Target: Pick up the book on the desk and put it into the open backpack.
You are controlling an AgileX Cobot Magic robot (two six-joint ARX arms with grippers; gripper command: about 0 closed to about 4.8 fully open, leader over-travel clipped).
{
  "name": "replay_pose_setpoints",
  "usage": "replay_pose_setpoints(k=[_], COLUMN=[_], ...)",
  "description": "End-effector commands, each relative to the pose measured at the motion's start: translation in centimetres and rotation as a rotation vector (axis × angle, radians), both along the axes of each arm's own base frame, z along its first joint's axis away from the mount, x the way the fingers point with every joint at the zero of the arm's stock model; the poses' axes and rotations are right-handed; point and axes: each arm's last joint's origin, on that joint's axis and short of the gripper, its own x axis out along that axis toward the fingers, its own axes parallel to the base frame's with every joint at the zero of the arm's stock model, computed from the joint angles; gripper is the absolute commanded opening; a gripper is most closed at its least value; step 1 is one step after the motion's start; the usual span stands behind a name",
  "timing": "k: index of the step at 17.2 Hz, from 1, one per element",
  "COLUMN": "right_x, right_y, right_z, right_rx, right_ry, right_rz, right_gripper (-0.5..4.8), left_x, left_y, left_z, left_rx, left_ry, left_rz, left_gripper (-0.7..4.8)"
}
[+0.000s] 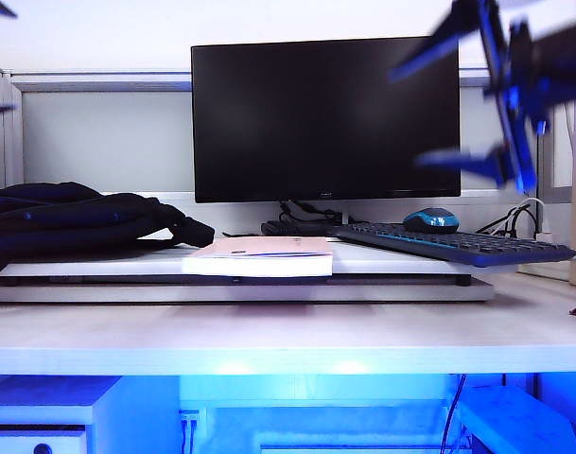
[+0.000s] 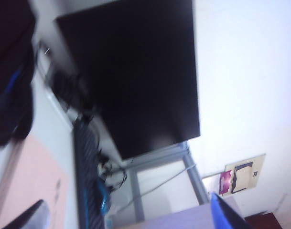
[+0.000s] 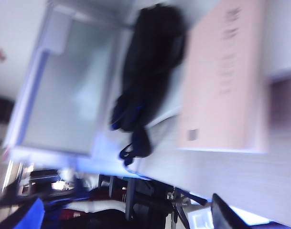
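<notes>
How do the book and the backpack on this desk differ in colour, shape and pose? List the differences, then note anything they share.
1. The book is pale pinkish-white; the backpack is black.
2. The book is thin, flat and straight-edged; the backpack is a soft, lumpy heap.
3. The book lies near the middle, in front of the monitor; the backpack slumps at the left.
Shared: both rest on the white raised board, untouched by either gripper.

book (image 1: 259, 253) top clear, backpack (image 1: 75, 219) left, keyboard (image 1: 453, 244) right

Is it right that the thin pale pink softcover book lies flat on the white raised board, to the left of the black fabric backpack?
Not quite. In the exterior view the thin pale pink softcover book does lie flat on the white raised board, but to the right of the black fabric backpack, not left.
</notes>
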Motion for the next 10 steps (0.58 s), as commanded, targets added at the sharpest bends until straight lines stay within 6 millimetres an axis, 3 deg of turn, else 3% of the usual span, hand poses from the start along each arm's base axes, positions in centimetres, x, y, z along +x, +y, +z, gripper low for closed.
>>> replay_pose_setpoints(k=[1, 5, 6, 9, 10], right_x=[1.2, 2.5, 3.5, 4.9, 6.2], right_y=[0.7, 1.6, 1.8, 2.1, 2.8], right_z=[-1.8, -4.5, -6.4, -7.1, -7.2], right_rx=[0.025, 0.069, 0.06, 0.056, 0.057], right_ry=[0.046, 0.108, 0.156, 0.173, 0.166], right_rz=[0.017, 0.026, 0.026, 0.028, 0.039], right_gripper=[4.79, 4.79, 4.79, 4.79, 4.79], left_x=[1.3, 2.5, 3.0, 3.2, 3.2], left_y=[0.0, 0.1, 0.2, 0.2, 0.2], left_z=[1.3, 1.4, 0.7, 0.2, 0.0], left_rx=[0.055, 0.094, 0.121, 0.139, 0.154], left_ry=[-0.041, -0.019, 0.004, 0.026, 0.026], left_rz=[-0.023, -0.028, -0.028, -0.031, -0.036], left_gripper=[4.79, 4.79, 4.79, 4.79, 4.79])
